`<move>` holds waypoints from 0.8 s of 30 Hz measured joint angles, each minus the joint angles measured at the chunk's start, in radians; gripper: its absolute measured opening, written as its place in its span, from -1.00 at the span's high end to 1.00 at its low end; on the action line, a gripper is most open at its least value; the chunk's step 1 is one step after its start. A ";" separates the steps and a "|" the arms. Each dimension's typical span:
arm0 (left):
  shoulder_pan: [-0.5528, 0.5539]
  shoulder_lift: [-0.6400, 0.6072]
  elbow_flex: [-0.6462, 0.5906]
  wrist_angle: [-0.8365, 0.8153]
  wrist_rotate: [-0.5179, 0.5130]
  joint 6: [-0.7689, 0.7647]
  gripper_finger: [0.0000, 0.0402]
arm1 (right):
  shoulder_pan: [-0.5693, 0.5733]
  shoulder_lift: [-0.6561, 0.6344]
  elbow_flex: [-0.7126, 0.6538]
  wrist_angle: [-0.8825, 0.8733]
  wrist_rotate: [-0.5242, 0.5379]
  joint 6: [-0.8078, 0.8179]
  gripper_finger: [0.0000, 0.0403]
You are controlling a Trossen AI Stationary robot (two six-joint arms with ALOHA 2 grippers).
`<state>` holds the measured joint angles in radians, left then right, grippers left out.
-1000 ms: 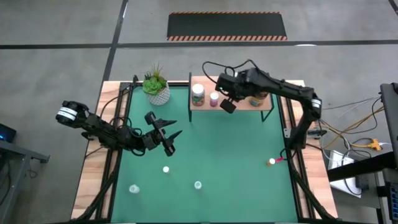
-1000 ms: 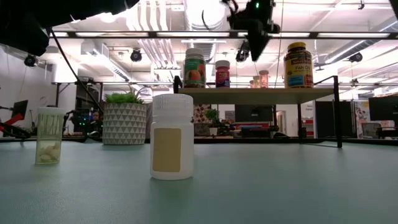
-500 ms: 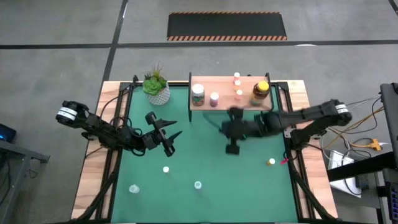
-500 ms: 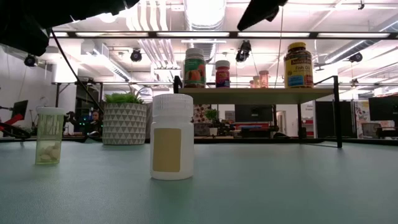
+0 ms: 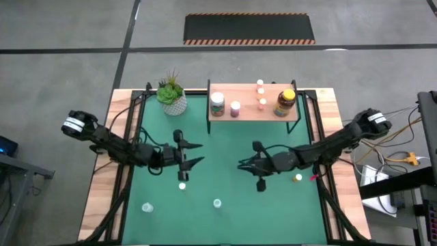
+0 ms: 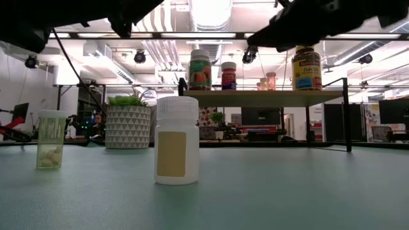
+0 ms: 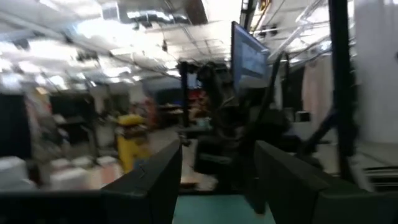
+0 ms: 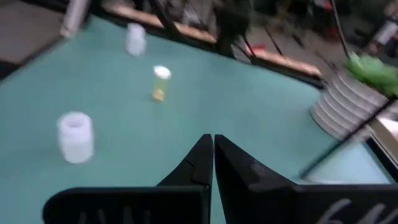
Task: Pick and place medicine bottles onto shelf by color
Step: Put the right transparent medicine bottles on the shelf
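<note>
One readable text is found: "Fish Oil" is printed on the yellow label of the amber jar (image 6: 306, 66) standing on the shelf (image 6: 262, 97), seen in the low view. A fruit picture is shown on the green-labelled bottle (image 6: 200, 70), but its wording cannot be read. The label of the pink bottle (image 6: 229, 75) is too small to read. The label on the white bottle (image 6: 177, 149) on the table is blank.

Overhead camera looks straight down; table-level camera faces the shelf (image 6: 262, 97), seen by both.
</note>
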<state>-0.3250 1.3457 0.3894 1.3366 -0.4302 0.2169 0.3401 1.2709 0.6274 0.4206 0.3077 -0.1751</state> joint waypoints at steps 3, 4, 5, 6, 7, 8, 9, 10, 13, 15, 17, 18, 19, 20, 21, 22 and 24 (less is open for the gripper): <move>-0.028 0.000 0.026 -0.077 -0.001 -0.051 0.08 | 0.000 0.000 -0.073 0.152 -0.058 -0.022 0.96; -0.035 0.000 0.038 -0.108 -0.001 -0.052 0.08 | 0.000 0.000 -0.094 0.192 -0.069 -0.024 0.96; -0.040 0.000 0.048 -0.136 -0.001 -0.052 0.08 | 0.000 0.000 -0.113 0.231 -0.080 -0.027 0.96; -0.043 0.000 0.059 -0.163 -0.001 -0.053 0.08 | 0.000 0.003 -0.132 0.271 -0.082 -0.027 0.96; -0.043 0.000 0.071 -0.187 -0.001 -0.053 0.08 | 0.000 0.008 -0.151 0.309 -0.082 -0.027 0.96; -0.043 0.000 0.081 -0.207 -0.002 -0.054 0.08 | 0.000 0.013 -0.169 0.342 -0.082 -0.028 0.96; -0.043 0.000 0.091 -0.230 -0.003 -0.054 0.08 | 0.000 0.019 -0.188 0.369 -0.087 -0.035 0.96; -0.043 0.000 0.102 -0.252 -0.004 -0.053 0.08 | 0.000 0.022 -0.207 0.392 -0.099 -0.049 0.96; -0.042 0.000 0.130 -0.314 -0.006 -0.040 0.08 | -0.002 0.041 -0.254 0.457 -0.132 -0.062 0.96; -0.042 0.000 0.142 -0.343 -0.006 -0.020 0.08 | -0.002 0.062 -0.288 0.513 -0.133 -0.059 0.96; -0.042 0.000 0.146 -0.354 -0.006 0.004 0.08 | -0.002 0.090 -0.319 0.595 -0.133 -0.057 0.96; -0.042 0.000 0.146 -0.352 -0.006 0.009 0.08 | -0.003 0.105 -0.334 0.636 -0.133 -0.057 0.96; -0.042 0.000 0.146 -0.350 -0.006 0.010 0.08 | -0.003 0.122 -0.341 0.682 -0.133 -0.056 0.96; -0.042 0.000 0.145 -0.351 -0.006 0.010 0.08 | -0.005 0.139 -0.348 0.726 -0.134 -0.056 0.96; -0.042 0.000 0.145 -0.352 -0.006 0.010 0.08 | -0.006 0.150 -0.358 0.754 -0.134 -0.055 0.96; -0.042 0.000 0.143 -0.351 -0.006 0.010 0.08 | -0.007 0.164 -0.362 0.775 -0.132 -0.053 0.96; -0.042 0.000 0.141 -0.353 -0.006 0.010 0.08 | -0.007 0.184 -0.361 0.800 -0.126 -0.048 0.96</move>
<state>-0.3672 1.3457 0.5299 0.9835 -0.4358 0.2272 0.3332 1.4552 0.2661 1.2207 0.1822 -0.2229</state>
